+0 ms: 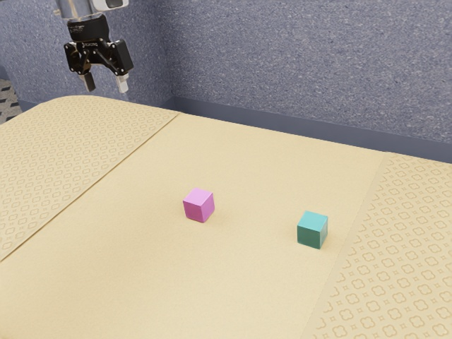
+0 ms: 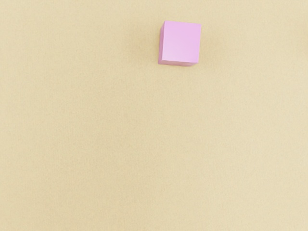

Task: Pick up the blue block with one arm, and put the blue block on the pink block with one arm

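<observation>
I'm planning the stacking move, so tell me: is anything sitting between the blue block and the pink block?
Nothing visible. The blue block and the pink block stand apart on the table, with bare surface between them. The gripper hangs open, high at the exterior view's upper left.

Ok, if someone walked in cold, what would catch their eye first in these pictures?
Two small cubes on the tan table: a pink block near the middle and a teal block apart from it, toward the exterior view's right. The black gripper hangs open high at that view's upper left, holding nothing.
</observation>
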You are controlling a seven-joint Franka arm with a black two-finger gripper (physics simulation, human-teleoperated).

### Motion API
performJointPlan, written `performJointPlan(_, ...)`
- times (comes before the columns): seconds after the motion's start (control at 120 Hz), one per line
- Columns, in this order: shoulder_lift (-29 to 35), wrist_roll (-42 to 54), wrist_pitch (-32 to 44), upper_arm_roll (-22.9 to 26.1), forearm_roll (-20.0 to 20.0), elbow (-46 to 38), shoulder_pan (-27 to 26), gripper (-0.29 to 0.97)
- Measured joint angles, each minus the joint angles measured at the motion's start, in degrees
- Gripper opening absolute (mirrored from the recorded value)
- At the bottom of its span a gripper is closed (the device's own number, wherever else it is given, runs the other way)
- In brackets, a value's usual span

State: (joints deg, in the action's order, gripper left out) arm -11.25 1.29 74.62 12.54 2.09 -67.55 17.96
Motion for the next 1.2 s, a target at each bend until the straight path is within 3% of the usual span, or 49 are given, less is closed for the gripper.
performJointPlan(1.017,0.0,-0.4,-0.1,0.0,-0.1,0.0,0.0,0.68)
performJointPlan(1.083,1.9,-0.4,-0.6,0.2,-0.1,3.3,-0.1,0.68)
performJointPlan(1.2,4.8,-2.5,-1.4,5.3,-2.4,6.6,-3.8,0.68)
